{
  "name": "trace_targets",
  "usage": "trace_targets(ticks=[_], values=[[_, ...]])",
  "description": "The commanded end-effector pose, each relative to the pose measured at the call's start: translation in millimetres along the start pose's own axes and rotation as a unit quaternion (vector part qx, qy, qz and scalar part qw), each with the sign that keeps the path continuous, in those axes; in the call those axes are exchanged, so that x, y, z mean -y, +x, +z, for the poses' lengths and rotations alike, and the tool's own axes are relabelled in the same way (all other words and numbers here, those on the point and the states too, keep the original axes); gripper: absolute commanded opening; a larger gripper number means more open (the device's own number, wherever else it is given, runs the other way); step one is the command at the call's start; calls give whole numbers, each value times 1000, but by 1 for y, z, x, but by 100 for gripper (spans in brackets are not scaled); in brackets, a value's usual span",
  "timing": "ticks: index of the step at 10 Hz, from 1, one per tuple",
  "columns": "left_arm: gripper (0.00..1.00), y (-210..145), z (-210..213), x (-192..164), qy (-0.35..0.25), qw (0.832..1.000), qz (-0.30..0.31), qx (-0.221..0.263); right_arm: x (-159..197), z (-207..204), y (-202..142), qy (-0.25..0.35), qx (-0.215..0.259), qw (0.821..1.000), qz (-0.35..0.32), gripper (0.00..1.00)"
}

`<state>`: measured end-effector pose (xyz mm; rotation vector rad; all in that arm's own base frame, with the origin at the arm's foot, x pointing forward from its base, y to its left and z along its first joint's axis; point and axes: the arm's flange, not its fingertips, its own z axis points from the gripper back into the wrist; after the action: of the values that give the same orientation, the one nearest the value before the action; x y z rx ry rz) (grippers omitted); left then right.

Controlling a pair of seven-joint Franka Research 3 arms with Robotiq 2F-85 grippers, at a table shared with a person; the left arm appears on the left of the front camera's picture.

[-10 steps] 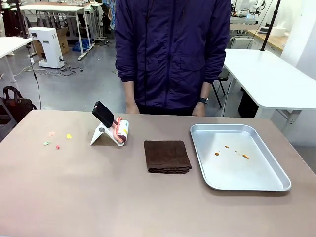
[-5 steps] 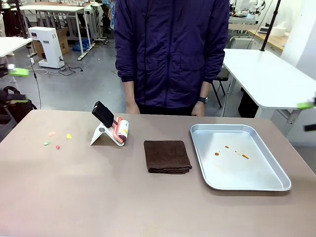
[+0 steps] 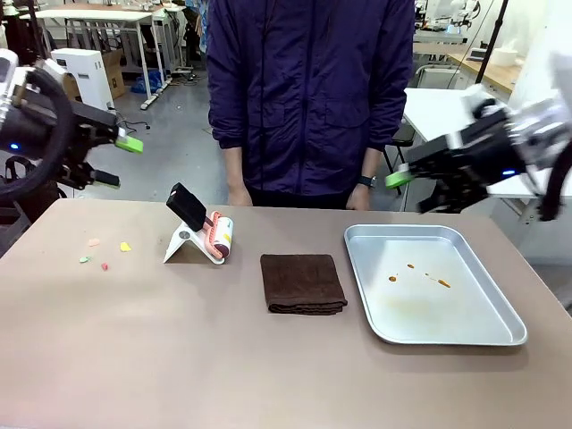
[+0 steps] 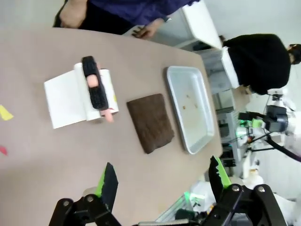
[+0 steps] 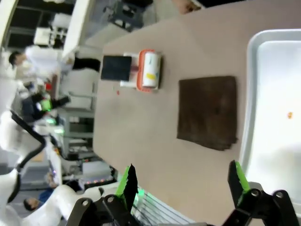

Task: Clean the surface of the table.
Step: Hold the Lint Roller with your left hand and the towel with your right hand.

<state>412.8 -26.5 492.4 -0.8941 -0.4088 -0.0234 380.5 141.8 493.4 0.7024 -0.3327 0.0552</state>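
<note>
A wide, matte, brownish-tan table [image 3: 179, 357] runs across the front view, and this surface carries everything else. Near its left edge lie a few small scraps of pink, green and yellow [image 3: 103, 252]. Right of them a lint roller with a black handle and an orange-pink frame [image 3: 201, 228] leans on a folded white stand. A yellow mark on its white roll is too small to read. At the centre lies a dark brown cloth folded into a square [image 3: 302, 282]. To its right sits a shiny rectangular metal tray [image 3: 465, 313] with orange-brown spots [image 3: 420, 273] on its floor.

A person in a dark blue jacket [image 3: 313, 89] stands at the far edge, a dark watch [image 3: 368, 181] on one wrist.

The left gripper [image 3: 118, 162] hangs above the far left corner, jaws spread. The right gripper [image 3: 411, 192] hangs beyond the tray's far edge, jaws also spread, holding nothing.

The left wrist view looks down between the spread green pads of the left gripper [image 4: 163, 179]. It shows the stand as a flat white sheet under the handle. The right wrist view, between the spread pads of the right gripper [image 5: 182, 183], shows the roll side-on beside the black handle, the cloth's layered edge, and the tray's rim.
</note>
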Motion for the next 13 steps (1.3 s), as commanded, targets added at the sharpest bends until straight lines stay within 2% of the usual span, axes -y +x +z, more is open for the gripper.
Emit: trace_targets(ticks=[1,4,6,7,8,10,11,13], values=[[100,18,-21,-2,61,998,25,-21,-16,-56,10,-49,-23,998,6,100],[100,35,-65,-14,110,991,64,-31,-33,-131,-5,-100,-48,994,5,100],[100,49,-87,-30,135,986,92,-44,-30,-163,-14,-123,-78,989,-8,100],[100,54,-94,-37,148,984,96,-33,-25,-178,-21,-138,-84,987,-3,100],[100,57,-98,-40,143,984,99,-41,-21,-190,-26,-155,-87,984,0,100],[100,60,-105,-45,134,984,103,-53,-17,-204,-31,-172,-98,980,0,100],[100,62,-106,-46,124,985,111,-52,-17,-202,-30,-171,-90,981,-7,100],[100,55,-107,-50,136,985,95,-43,-6,-198,-38,-157,-109,982,5,100]])
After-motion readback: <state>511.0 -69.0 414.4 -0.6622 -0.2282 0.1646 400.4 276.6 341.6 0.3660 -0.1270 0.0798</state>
